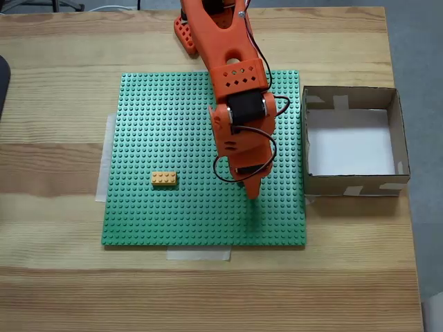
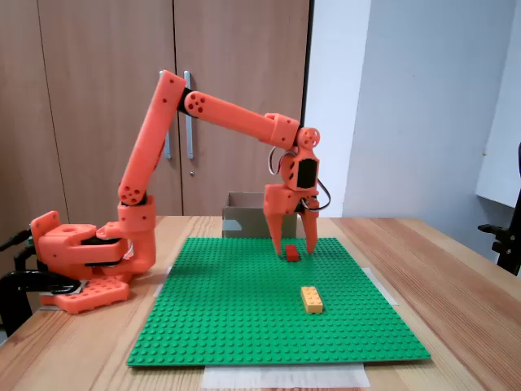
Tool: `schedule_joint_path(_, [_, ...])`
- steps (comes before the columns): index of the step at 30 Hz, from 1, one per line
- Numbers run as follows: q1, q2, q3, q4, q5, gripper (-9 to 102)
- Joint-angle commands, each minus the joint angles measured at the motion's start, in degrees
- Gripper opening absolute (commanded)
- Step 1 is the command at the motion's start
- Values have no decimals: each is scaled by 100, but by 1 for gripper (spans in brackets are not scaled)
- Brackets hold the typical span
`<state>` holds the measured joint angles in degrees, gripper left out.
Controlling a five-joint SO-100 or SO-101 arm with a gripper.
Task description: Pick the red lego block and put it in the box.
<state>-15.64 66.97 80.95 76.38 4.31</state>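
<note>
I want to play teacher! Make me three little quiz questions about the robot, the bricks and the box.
1. True or false: the red lego block already lies in the box.
2. Which brick lies in plain sight on the green baseplate in the fixed view from above? A) blue B) orange-yellow C) white
3. Fill in: in the fixed view from the side, the gripper hangs open right over the ___ brick.

Key: 1 false; 2 B, the orange-yellow brick; 3 red.
</note>
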Motion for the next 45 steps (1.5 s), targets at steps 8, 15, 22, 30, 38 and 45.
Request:
schedule_joint_path(8, [35, 114, 149, -158, -18, 17])
schedule_joint_path(15, [44, 290, 325, -281, -70, 9])
schedule_joint_path(22, [35, 475, 439, -272, -132, -1])
schedule_joint_path(30, [88, 800, 475, -176, -141, -1])
schedule_joint_path(38, [202, 1740, 888, -167, -193, -1])
schedule_joint_path(45, [176, 2997, 1028, 404, -431, -1])
